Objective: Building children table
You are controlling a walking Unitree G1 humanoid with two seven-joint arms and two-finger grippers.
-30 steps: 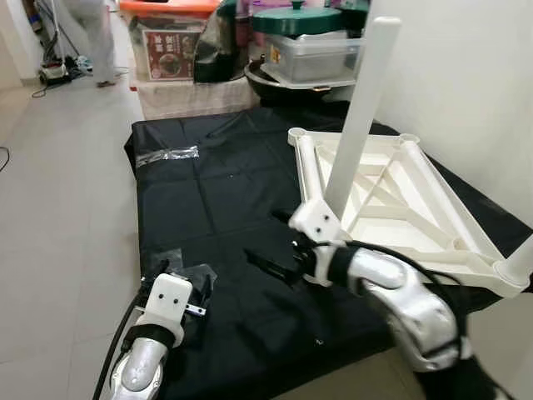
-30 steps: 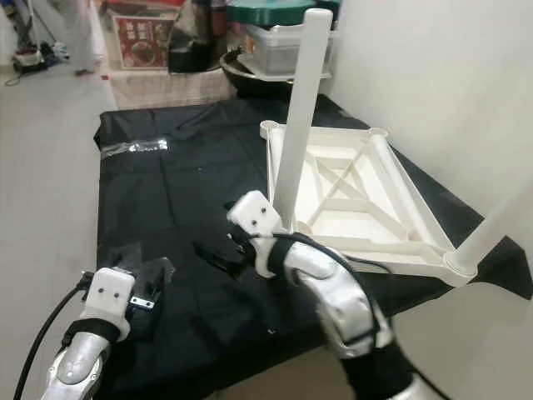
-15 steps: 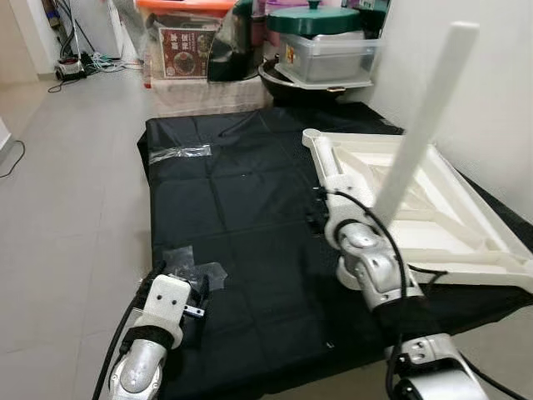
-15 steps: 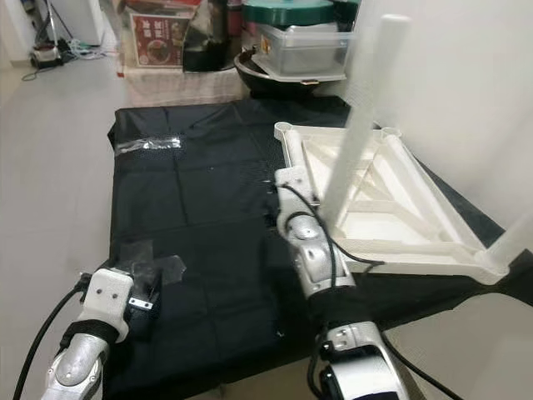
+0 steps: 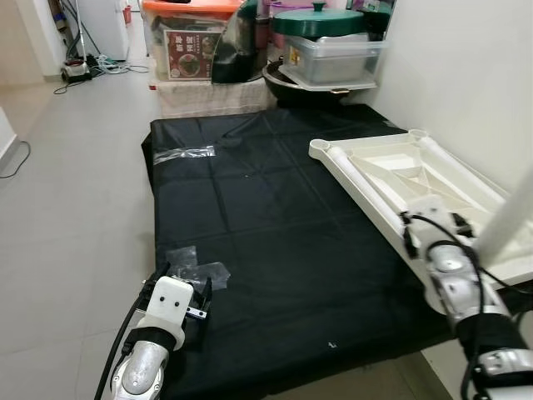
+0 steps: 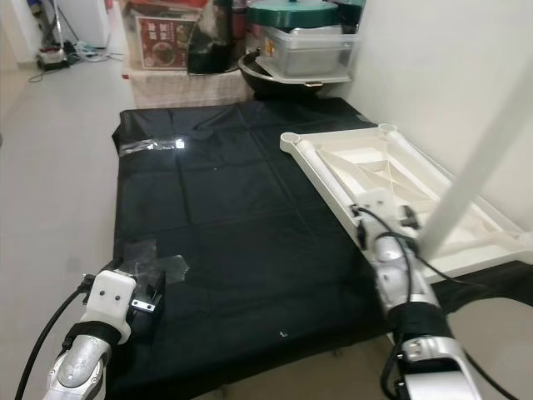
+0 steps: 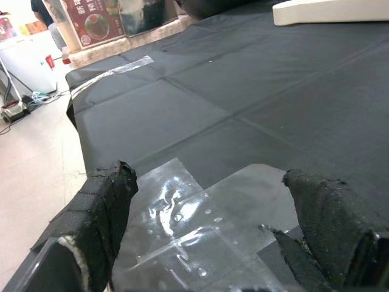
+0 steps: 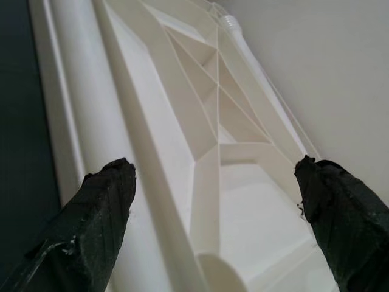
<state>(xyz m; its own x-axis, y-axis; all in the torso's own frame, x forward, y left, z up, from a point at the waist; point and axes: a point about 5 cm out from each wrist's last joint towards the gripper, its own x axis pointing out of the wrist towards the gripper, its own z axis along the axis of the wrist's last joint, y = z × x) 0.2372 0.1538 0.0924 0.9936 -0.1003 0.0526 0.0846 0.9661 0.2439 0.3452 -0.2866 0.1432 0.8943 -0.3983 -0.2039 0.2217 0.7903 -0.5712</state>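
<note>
White table top (image 5: 416, 179) lies upside down on black sheet (image 5: 266, 233) by wall, one leg (image 6: 475, 162) up at near corner. R gripper (image 8: 225, 219) over its ribs, jaws spread; L gripper (image 7: 206, 225) low over tape (image 7: 200, 213), jaws spread

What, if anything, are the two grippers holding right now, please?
Nothing: the right gripper, jaws open, hovers over the upturned white tabletop; the left gripper is open over the black cloth.

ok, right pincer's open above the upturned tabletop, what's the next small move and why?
Probably move the right pincer to the left rim of the upturned tabletop and close on it: its fingers are spread with nothing between them. The left pincer rests idle over tape.
</note>
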